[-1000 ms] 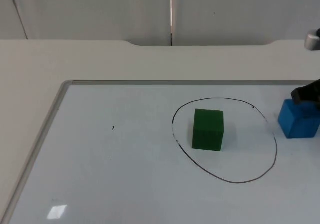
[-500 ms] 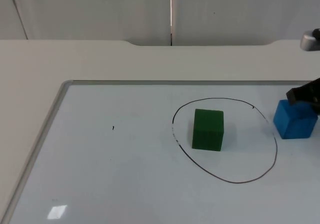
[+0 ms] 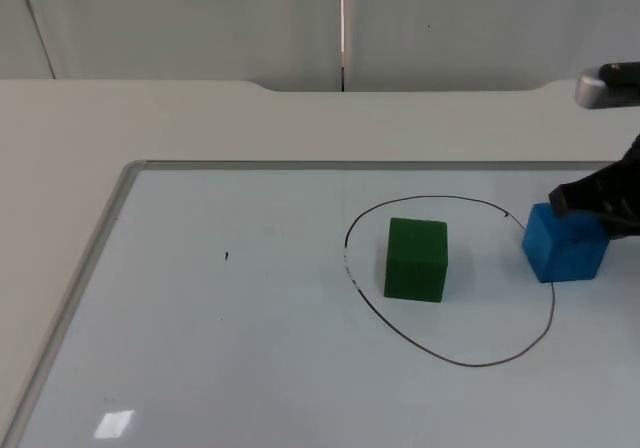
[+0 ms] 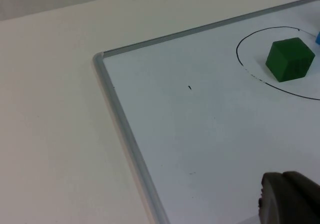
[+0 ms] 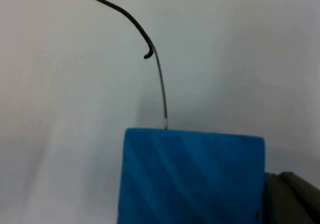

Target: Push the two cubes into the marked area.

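Observation:
A green cube (image 3: 415, 259) stands inside the black hand-drawn oval (image 3: 470, 364) on the whiteboard; the left wrist view shows the same green cube (image 4: 290, 59) within the oval (image 4: 240, 59). A blue cube (image 3: 563, 245) sits across the oval's right edge. My right gripper (image 3: 592, 200) is against the blue cube's far right side. In the right wrist view the blue cube (image 5: 192, 176) is close up, covering part of the oval line (image 5: 160, 79). My left gripper (image 4: 289, 199) waits above the whiteboard, well away from both cubes.
The whiteboard's metal frame (image 3: 95, 258) runs along the left and far sides, with beige table (image 3: 60, 138) beyond it. A small black mark (image 3: 226, 257) lies left of the oval. The grey partition wall (image 3: 200, 18) closes the back.
The right gripper has moved left, sliding the blue cube leftward from outside the oval onto its right edge. The green cube has stayed put.

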Robot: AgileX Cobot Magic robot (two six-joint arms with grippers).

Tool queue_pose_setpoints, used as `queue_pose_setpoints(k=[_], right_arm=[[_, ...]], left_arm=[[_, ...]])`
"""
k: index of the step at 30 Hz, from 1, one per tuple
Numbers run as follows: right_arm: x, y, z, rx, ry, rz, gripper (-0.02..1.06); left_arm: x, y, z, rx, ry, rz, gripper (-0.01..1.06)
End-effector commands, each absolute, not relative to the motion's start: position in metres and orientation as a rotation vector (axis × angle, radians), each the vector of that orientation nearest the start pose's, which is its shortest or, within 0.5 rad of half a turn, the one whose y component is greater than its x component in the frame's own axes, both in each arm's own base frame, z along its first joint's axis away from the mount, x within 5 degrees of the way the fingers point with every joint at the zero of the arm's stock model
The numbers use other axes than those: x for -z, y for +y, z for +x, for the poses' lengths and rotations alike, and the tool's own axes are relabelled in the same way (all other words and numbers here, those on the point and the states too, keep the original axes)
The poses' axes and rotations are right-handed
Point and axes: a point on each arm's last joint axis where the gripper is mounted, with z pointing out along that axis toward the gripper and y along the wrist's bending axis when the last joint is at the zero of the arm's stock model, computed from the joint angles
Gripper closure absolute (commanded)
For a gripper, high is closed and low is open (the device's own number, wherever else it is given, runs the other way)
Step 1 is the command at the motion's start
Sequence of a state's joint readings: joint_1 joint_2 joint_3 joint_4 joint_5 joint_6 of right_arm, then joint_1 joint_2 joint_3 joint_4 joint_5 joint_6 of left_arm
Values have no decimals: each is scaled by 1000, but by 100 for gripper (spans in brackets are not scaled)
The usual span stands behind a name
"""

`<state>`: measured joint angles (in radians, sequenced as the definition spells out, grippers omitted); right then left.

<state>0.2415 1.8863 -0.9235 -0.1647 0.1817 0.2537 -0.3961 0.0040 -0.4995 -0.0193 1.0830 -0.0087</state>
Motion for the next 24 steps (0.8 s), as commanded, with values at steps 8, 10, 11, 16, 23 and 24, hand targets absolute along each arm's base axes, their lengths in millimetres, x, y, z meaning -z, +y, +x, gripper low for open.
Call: queue_pose_setpoints(k=[8,10,11,16,23,24], right_arm=[[-122,95,331,-103,2654,-191,105],[-122,98,330,-107,2654,-201,105],[-122,101,329,-111,2655,-210,105],[-123,116,325,-138,2640,-254,105],[-124,125,326,-167,2599,-275,105],[-125,126,326,-171,2595,-272,105]], left_arm=[[-275,1,-5,268,2036,394,105],[-275,1,-5,268,2036,394,105],[-275,1,-5,268,2036,394,105],[-275,1,-5,268,2036,394,105],[-275,1,-5,268,2036,394,105],[-275,1,-5,268,2036,394,105]])
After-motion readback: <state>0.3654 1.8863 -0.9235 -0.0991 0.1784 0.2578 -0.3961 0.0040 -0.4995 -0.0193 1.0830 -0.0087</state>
